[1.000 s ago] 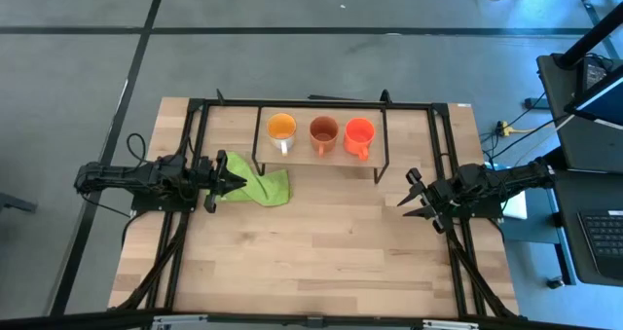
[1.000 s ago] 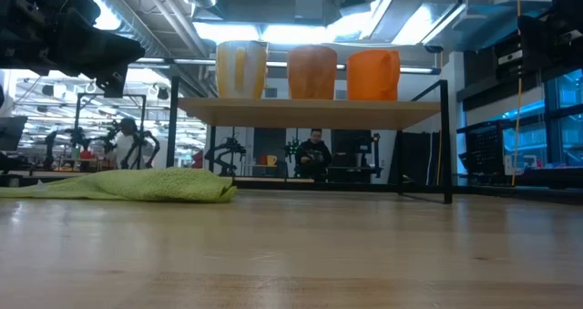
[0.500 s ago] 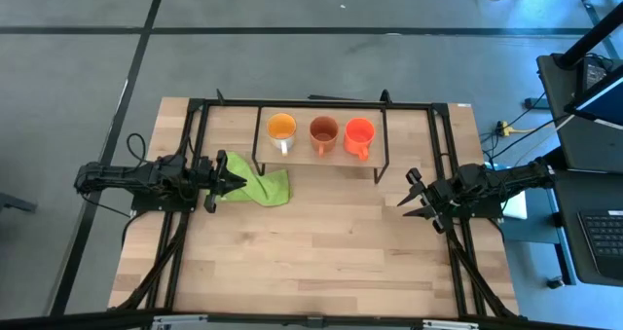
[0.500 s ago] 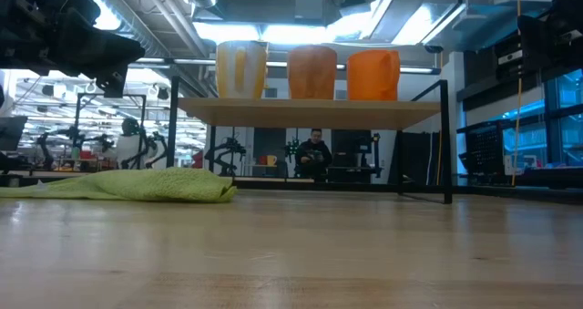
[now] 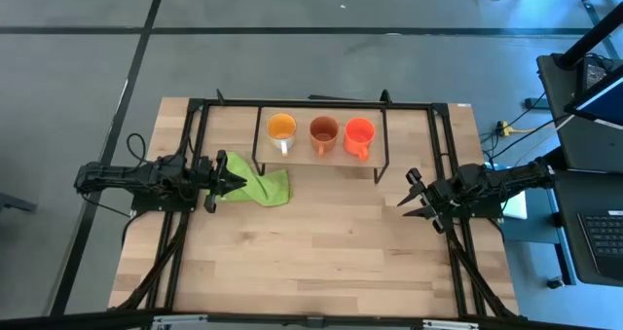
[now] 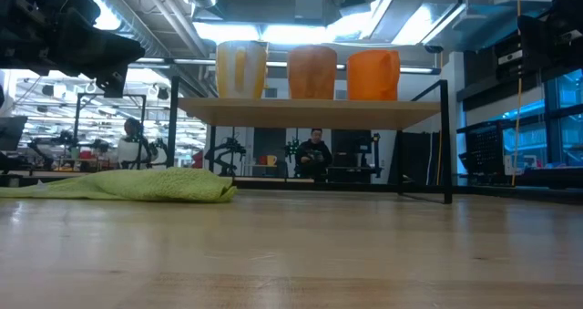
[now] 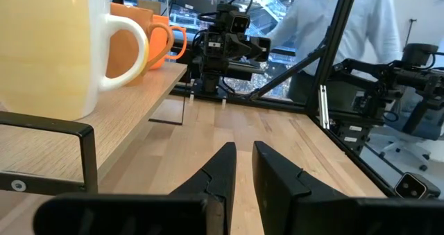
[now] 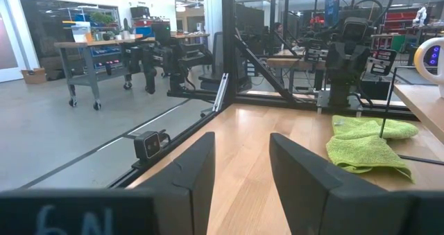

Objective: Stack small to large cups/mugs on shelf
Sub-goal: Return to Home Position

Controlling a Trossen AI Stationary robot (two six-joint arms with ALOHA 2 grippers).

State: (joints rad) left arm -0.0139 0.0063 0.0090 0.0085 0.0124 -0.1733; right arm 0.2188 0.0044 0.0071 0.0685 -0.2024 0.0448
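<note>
Three mugs stand side by side on their bases on the shelf [image 5: 300, 149], a light-wood board on a black wire frame [image 6: 310, 113]. From the table's left they are the yellow-orange mug [image 5: 281, 128] with a white handle [image 7: 129, 39], the brownish-orange mug [image 5: 323, 130] and the red-orange mug [image 5: 359, 132]. My left gripper [image 5: 239, 181] hovers above the green cloth [image 5: 261, 187], left of the shelf, open by a narrow gap [image 7: 243, 152]. My right gripper [image 5: 409, 196] hangs open [image 8: 243, 155] right of the shelf, above bare table.
The green cloth [image 6: 137, 183] lies crumpled on the table near the shelf's left legs. Black frame rails run along the table's left, right and far edges [image 5: 321, 103]. Bare wood fills the near half [image 5: 311, 262]. A person in a light shirt [image 7: 347, 20] stands beyond the table.
</note>
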